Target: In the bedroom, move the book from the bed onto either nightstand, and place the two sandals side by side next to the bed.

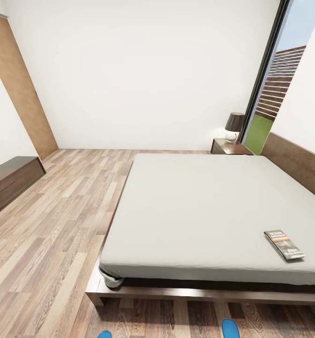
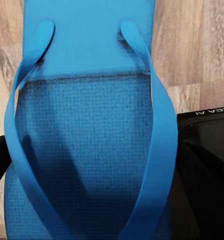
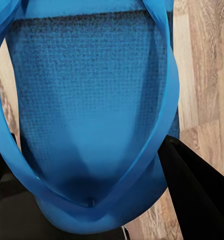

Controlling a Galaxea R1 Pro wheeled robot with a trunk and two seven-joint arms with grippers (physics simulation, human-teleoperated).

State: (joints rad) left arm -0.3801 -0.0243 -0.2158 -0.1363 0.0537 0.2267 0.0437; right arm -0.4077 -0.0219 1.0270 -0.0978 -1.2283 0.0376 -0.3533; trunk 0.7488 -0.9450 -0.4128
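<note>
The bed (image 1: 209,206) has a light grey mattress on a dark wooden frame. The book (image 1: 283,244) lies flat near the mattress's near right corner. A nightstand (image 1: 228,147) stands at the far side by the headboard. The blue tips of two sandals (image 1: 104,334) (image 1: 230,327) poke in at the bottom edge of the head view, above the floor in front of the bed. In the left wrist view a sandal (image 2: 92,125) sits between the black fingers of my left gripper (image 2: 97,200), which is shut on it. My right gripper (image 3: 97,210) is shut on the other sandal (image 3: 92,100).
A dark-shaded lamp (image 1: 234,126) stands on the nightstand by the tall window (image 1: 274,94). A low dark cabinet (image 1: 10,180) runs along the left wall. Wood-plank floor (image 1: 59,225) lies open left of the bed.
</note>
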